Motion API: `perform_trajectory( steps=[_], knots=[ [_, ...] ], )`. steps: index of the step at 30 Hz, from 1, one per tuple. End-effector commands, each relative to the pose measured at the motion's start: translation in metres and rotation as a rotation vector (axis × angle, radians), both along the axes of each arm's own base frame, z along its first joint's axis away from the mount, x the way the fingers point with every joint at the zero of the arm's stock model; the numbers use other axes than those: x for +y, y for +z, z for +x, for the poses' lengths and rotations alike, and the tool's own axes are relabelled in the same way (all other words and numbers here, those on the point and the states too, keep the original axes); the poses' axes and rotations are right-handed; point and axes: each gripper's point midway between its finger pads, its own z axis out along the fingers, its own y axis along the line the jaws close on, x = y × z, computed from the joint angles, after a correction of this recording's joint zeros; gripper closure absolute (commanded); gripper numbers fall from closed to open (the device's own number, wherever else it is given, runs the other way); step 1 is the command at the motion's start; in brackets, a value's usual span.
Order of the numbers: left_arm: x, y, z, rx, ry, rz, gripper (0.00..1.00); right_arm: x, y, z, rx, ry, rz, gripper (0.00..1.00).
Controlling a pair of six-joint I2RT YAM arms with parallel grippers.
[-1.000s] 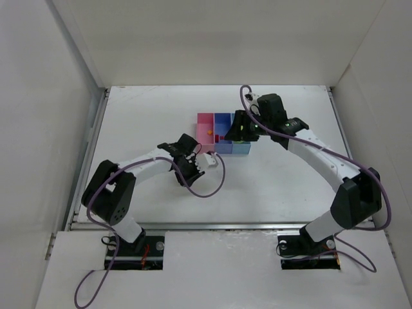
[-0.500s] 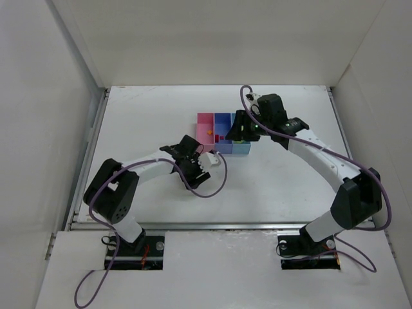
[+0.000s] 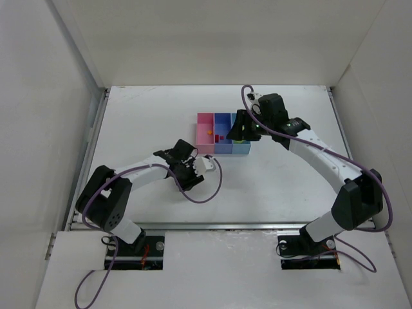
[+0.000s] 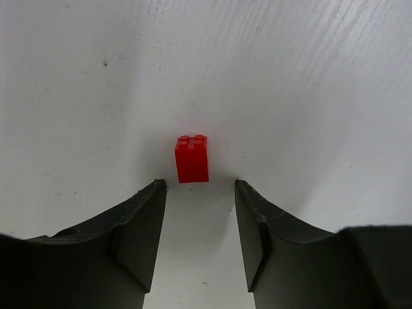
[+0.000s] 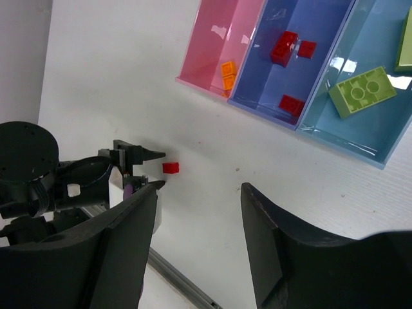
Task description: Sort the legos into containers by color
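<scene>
A small red lego (image 4: pixel 192 159) lies on the white table just beyond the tips of my left gripper (image 4: pixel 198 187), which is open with nothing between its fingers. My right gripper (image 5: pixel 198 193) hangs open and empty above the table near the containers. From there I see the same red lego (image 5: pixel 170 168) in front of the left gripper's fingertips (image 5: pixel 154 154). The pink bin (image 5: pixel 212 38) holds orange legos (image 5: pixel 227 74). Three red legos (image 5: pixel 284 45) lie in the blue bin (image 5: pixel 267 77). A yellow-green lego (image 5: pixel 362 91) lies in the cyan bin (image 5: pixel 347 132).
The joined bins (image 3: pixel 222 133) sit at mid-table, with the right arm (image 3: pixel 309 145) reaching over them from the right. A purple cable (image 3: pixel 215 183) loops beside the left wrist. White walls enclose the table on three sides.
The left arm has swung its wrist slightly toward the near edge, and its elbow has dropped lower. The right arm has not moved.
</scene>
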Motion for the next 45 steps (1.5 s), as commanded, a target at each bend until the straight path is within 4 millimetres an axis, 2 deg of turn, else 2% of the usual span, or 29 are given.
perform_trajectory(
  steps=[1, 6, 9, 18, 21, 28, 30, 35, 40, 45],
  knots=[
    [0.007, 0.002, -0.004, 0.018, -0.012, 0.005, 0.56, -0.004, 0.024, 0.0, -0.063, -0.007, 0.019, 0.39],
    [-0.003, 0.01, -0.001, 0.016, -0.026, -0.038, 0.55, -0.005, 0.02, -0.001, -0.055, -0.007, 0.015, 0.39],
    [-0.002, 0.005, 0.0, 0.033, -0.003, -0.024, 0.64, -0.006, 0.019, -0.003, -0.055, -0.007, 0.015, 0.39],
    [-0.015, 0.018, 0.007, 0.054, 0.018, -0.083, 0.61, -0.009, 0.017, -0.001, -0.055, -0.016, 0.015, 0.39],
    [-0.015, 0.015, 0.006, 0.062, 0.019, -0.078, 0.61, -0.009, 0.017, -0.001, -0.055, -0.016, 0.015, 0.39],
    [-0.016, 0.015, 0.01, 0.066, 0.039, -0.072, 0.7, -0.009, 0.013, -0.002, -0.047, -0.016, 0.011, 0.39],
    [-0.013, 0.009, 0.005, 0.085, 0.032, -0.056, 0.72, -0.011, 0.016, -0.002, -0.058, -0.023, 0.01, 0.39],
    [-0.011, 0.009, 0.003, 0.086, 0.032, -0.055, 0.74, -0.014, 0.016, 0.0, -0.058, -0.032, 0.01, 0.39],
    [-0.014, 0.012, 0.007, 0.076, 0.041, -0.067, 0.88, -0.014, 0.016, 0.0, -0.058, -0.032, 0.01, 0.39],
    [-0.018, 0.013, 0.011, 0.066, 0.056, -0.081, 0.95, -0.014, 0.016, 0.0, -0.058, -0.032, 0.01, 0.39]
  ],
)
